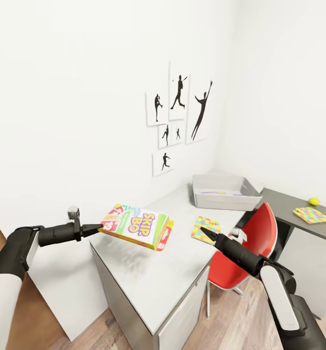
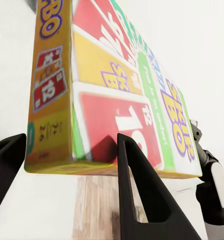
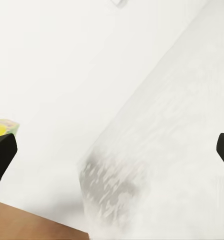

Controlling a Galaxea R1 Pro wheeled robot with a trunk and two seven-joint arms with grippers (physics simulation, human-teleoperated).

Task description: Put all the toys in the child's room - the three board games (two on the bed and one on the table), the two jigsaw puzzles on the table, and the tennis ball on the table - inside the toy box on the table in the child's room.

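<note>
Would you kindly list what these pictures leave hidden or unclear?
- Light grey toy box, head view: its near wall hides most of the contents.
- Yellow-red-green Skip-Bo game box, left wrist view: top cut off by the frame.
- Right hand, head view: too side-on to judge open or shut.

The board game [image 1: 137,226] reads "SKIP-BO" in purple letters on its yellow-and-green cover; its narrow end carries a red card numbered "12"; on the cover's cards, digits are partly cut off.

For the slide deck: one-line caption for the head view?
Left gripper carries Skip-Bo board game above light grey desk, toy box ahead.
</note>
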